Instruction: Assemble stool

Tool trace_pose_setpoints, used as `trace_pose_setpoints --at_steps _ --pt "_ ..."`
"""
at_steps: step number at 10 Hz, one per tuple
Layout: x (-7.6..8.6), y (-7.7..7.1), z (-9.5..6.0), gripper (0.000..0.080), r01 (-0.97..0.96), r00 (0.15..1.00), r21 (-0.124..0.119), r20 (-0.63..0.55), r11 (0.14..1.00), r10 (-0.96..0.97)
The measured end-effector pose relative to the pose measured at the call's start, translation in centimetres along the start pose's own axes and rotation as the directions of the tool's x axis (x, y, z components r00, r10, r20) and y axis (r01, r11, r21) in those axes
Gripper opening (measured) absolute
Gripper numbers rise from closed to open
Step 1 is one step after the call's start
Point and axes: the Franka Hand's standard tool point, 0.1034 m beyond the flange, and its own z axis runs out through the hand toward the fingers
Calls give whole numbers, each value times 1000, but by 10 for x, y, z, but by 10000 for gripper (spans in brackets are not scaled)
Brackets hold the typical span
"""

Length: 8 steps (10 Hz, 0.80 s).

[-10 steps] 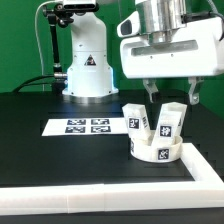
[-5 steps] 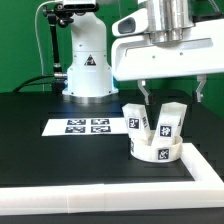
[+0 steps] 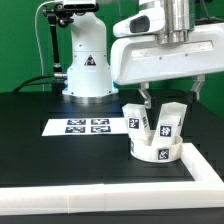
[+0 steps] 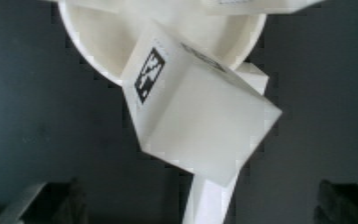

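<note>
Stool parts lie under the end effector (image 3: 168, 96), whose jaws stand wide and hold nothing. Three legs (image 3: 167, 122) lean outward on the round seat (image 3: 156, 153). This seat rests on the black bench (image 3: 60, 155), touching the white border wall (image 3: 110, 199); the marker board (image 3: 85, 126) lies near.

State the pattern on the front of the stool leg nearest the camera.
A black-and-white square tag on the white stool leg, clearest in the exterior view.

Robotics lab bench, black table (image 3: 40, 150), white robot arm base (image 3: 88, 62), marker board (image 3: 86, 127) with 4 tags, white border wall (image 3: 110, 196)
</note>
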Motion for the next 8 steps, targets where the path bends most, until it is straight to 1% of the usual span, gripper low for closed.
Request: trace_pose_setpoints --at_steps 1,2,3,4,5,6,8 --pt "0 2 0 649 79 997 -6 2 997 -79" --pt "0 3 0 649 106 994 -7 2 994 -106" --pt "3 4 -1 649 249 968 -32 -7 968 -250" --pt "2 8 -1 649 370 929 -38 2 928 -370" --pt "1 10 0 649 454 891 -40 9 890 -454" --pt "0 11 0 649 540 841 -47 23 840 -540" --pt "-3 7 3 649 696 718 -58 64 715 -693"
